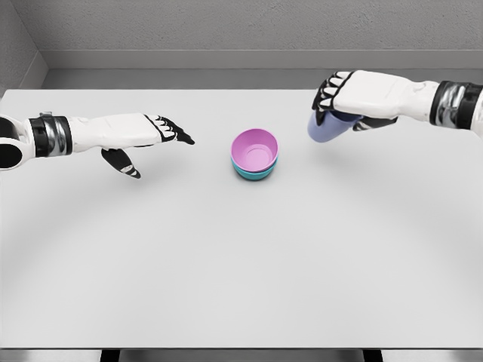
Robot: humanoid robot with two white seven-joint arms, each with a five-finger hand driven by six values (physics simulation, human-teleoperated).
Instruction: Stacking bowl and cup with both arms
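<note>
- Nearest us, the smooth white desk (241, 286) lies bare up to the bowls.
- At its middle, we see a pink plastic bowl (255, 147) nested in a teal plastic bowl (253, 173).
- Our left hand (162, 132) hovers left of them, fingers stretched out, holding nothing.
- Farther right, our right hand (343, 102) grips a tilted lavender plastic cup (326, 127) above the desk.
- We judge the tilt risky: released off-centre, the cup could clip the pink rim and topple.

One camera, up on my robot's head.
I look down and forward over the white table (241, 286), seeing nearly all of it and the gray wall (249, 23) behind. Both arms reach in from the sides. No other view to compare.
</note>
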